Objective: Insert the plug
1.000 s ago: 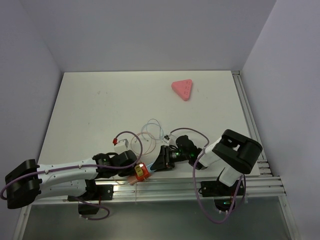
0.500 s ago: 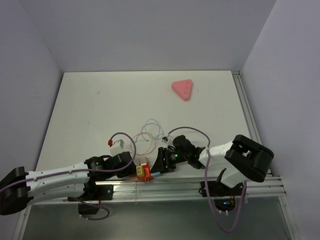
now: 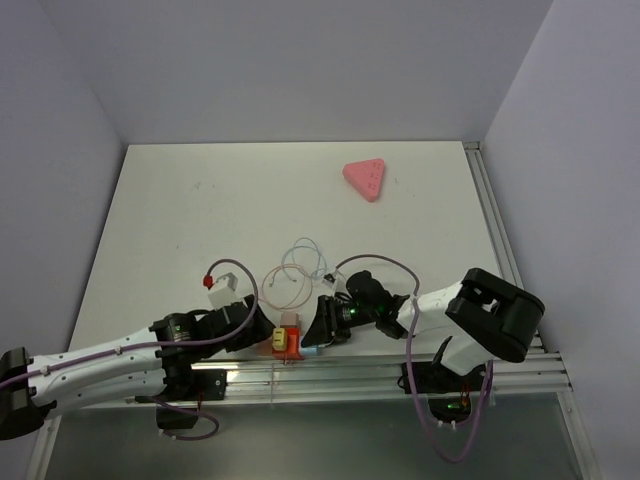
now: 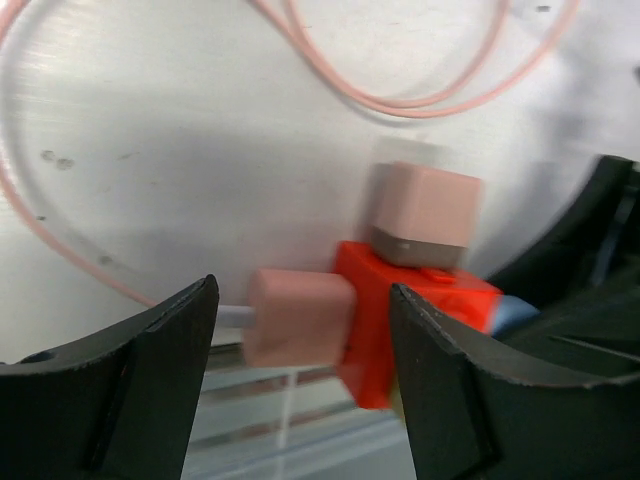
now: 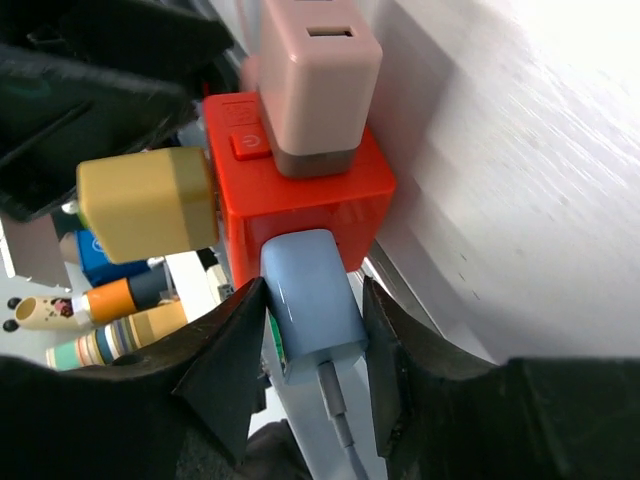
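Right jaws are clamped on the plug (image 5: 310,300), one black finger (image 5: 230,360) pressed against each of its sides. That small light-blue plug sits with its front end against the lower face of the orange-red block (image 5: 300,195), and a thin pale cable (image 5: 335,410) runs out of its back between the fingers. From the right wrist view I cannot tell how deep it is seated.

Left jaws stand wide open and grip nothing. In the left wrist view they are close to the block without touching it, and the cube adapter (image 4: 295,317) plugged into the block's side lies in the gap between them, clear of both fingers. A second adapter, pink with a grey base (image 4: 425,212), stands on the block's top face next to its power button. A sliver of blue shows at the block's far side in that view.

From above I see the block at the near edge of the tabletop (image 3: 200,210), just beside the aluminium rail (image 3: 340,372), with the two arms meeting over it from either side. Loops of thin pink and pale cable (image 3: 300,262) lie just behind it. The pink triangular socket strip (image 3: 365,179) sits well apart, toward the far right.
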You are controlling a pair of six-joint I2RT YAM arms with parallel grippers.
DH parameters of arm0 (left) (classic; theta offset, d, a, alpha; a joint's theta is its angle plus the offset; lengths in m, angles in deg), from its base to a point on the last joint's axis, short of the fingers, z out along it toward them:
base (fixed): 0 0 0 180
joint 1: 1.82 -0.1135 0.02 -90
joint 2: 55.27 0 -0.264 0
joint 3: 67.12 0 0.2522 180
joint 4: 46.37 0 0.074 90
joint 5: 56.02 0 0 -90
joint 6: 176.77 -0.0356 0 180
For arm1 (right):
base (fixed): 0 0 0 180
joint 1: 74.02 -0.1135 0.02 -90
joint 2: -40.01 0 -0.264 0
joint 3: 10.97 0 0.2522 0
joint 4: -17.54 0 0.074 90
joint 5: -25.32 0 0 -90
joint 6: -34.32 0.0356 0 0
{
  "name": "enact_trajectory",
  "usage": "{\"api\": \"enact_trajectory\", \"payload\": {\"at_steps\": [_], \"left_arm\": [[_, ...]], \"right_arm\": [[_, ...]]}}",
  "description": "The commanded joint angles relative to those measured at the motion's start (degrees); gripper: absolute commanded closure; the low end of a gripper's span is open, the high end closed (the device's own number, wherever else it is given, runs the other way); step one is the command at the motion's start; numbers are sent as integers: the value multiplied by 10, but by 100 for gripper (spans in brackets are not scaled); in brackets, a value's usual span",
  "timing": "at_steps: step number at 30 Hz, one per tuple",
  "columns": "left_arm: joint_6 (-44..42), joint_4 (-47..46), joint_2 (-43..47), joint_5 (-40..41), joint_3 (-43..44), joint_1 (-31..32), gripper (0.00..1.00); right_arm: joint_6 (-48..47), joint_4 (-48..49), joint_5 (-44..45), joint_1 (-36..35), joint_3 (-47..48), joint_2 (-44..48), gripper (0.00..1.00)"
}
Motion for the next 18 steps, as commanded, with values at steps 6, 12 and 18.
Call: {"api": "enact_trajectory", "payload": {"at_steps": [6,12,18], "left_arm": [[-4,43,44,55,89,5,27],[-12,73,71,90,112,6,26],[-24,92,110,105,129,6,27]], "right_arm": [[16,155,0,21,-6,-51,99],[-15,175,-14,104,30,-112,100],[-90,29,0,160,155,-141,100]]}}
